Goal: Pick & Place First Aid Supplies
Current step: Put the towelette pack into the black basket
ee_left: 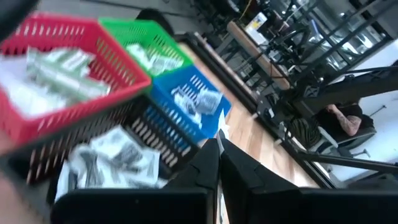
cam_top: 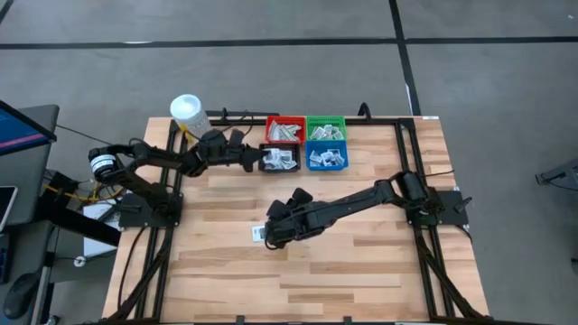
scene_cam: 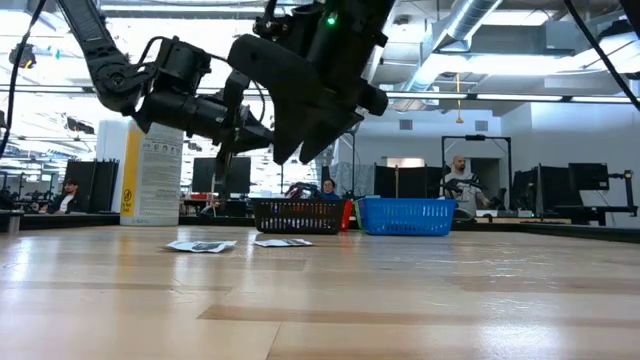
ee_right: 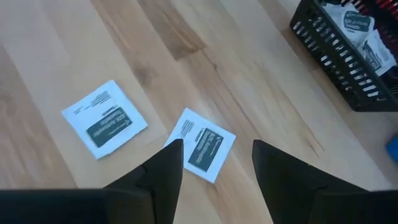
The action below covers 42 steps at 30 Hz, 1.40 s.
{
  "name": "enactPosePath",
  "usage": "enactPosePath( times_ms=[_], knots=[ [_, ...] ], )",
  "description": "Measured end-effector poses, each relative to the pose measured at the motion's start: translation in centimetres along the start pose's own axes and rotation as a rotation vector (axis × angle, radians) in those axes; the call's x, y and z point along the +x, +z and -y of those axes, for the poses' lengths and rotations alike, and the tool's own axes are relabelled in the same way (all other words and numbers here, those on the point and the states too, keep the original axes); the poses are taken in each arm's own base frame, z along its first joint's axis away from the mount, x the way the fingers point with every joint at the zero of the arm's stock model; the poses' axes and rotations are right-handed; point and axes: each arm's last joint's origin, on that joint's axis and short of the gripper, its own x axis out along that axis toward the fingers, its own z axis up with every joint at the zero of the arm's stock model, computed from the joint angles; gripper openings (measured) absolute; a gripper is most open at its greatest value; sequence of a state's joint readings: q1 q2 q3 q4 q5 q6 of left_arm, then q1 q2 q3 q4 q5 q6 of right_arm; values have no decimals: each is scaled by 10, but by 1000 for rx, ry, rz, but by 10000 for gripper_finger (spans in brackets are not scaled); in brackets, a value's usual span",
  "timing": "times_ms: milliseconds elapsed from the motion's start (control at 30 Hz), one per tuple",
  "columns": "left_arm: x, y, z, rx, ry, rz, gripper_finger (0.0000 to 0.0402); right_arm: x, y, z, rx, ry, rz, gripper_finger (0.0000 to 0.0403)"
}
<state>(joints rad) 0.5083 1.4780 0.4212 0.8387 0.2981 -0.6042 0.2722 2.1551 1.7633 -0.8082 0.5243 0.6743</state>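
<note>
You've got 2 matte black jointed arms, left arm and right arm, each with 2 dark wedge-shaped fingers; a green light glows top centre.

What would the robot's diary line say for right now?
right claw: open over two square packets on table | left claw: shut, above black bin | white packet held in left claw

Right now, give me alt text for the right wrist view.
The right claw, open, hangs over two square white packets lying flat and apart on the wooden table. A black bin holding more packets sits at one corner.
</note>
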Motion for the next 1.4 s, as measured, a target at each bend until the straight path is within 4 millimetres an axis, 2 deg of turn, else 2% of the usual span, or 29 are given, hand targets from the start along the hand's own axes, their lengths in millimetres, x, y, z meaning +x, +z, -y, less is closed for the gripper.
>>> enactPosePath(
  times_ms=[133,300,500,700,867,1100,1233,1400],
  knots=[
    [5,10,5,78,-16,26,17,3,3,4,8,-9,-4,181],
    [7,15,6,146,-17,37,49,5,3,9,10,-31,-25,174],
    [6,19,-1,159,32,35,87,1,5,13,14,-33,-24,171],
    [6,16,-3,144,43,-4,98,1,7,15,20,-35,-24,173],
    [4,3,-4,128,15,-82,98,2,8,17,16,-37,-25,169],
    [-7,-28,-7,101,1,-192,99,10,12,20,-30,-32,-22,164],
    [-13,-45,-7,78,4,-248,99,20,15,21,-69,7,-44,164],
    [-20,-63,-5,72,-8,-312,99,44,14,17,-122,103,-79,164]
  ],
)
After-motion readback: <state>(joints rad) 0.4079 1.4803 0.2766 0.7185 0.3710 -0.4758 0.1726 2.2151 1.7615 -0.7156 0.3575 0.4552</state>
